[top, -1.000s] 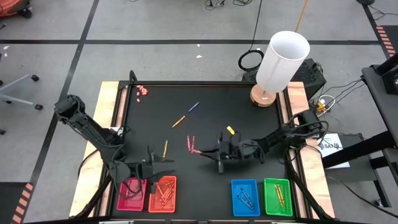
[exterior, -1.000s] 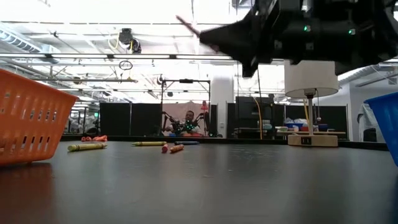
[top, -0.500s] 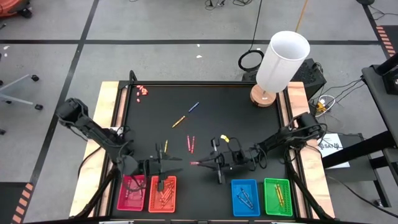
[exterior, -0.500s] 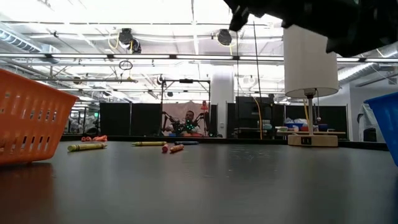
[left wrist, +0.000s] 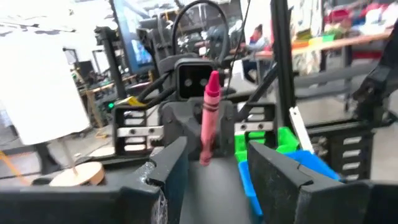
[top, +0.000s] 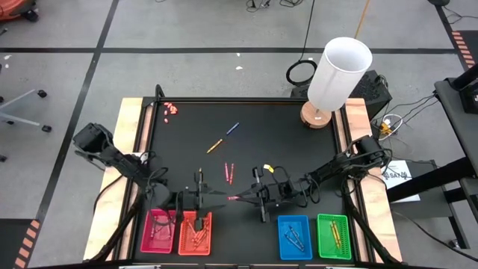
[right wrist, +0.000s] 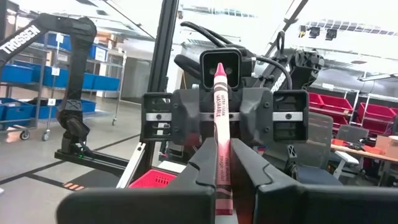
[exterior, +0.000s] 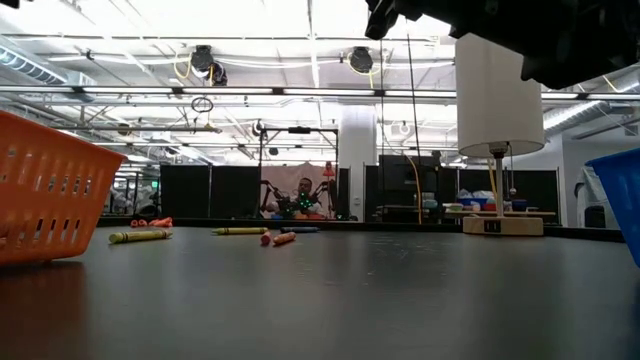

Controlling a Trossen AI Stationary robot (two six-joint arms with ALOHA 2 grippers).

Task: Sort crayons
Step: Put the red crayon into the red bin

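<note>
High view: the black table mat (top: 299, 138) carries four trays along its near edge. All positions below are given relative to the orange tray (top: 195, 232).

The pink tray (top: 158, 232) sits touching the orange tray on its left side. The left gripper (top: 210, 196) hangs just beyond the orange tray's far edge, pointing right, its fingers spread apart with nothing between them. In the left wrist view those fingers (left wrist: 169, 168) stand parted, and the red crayon shows in the gap farther off, apart from both.

The right gripper (top: 245, 197) is just right of the orange tray's far right corner, facing the left gripper. Its fingers are clenched on a red crayon (top: 234, 198), which lies level and points toward the left gripper. In the right wrist view the crayon (right wrist: 220, 134) sticks forward from between the closed fingers (right wrist: 202, 171), its tip aimed at the left gripper's camera housing.

Loose crayons lie on the mat beyond the orange tray: a yellow crayon (top: 199, 176) straight beyond it, two pink crayons (top: 228, 172) just right of that, a second yellow crayon (top: 214, 146) and a blue crayon (top: 233, 128) farther still. Sorted crayons (top: 197, 233) lie inside the orange tray.

The blue tray (top: 294, 236) and green tray (top: 334, 236) stand well to the right of the orange tray. A white lamp (top: 337, 75) stands at the far right corner of the mat.
</note>
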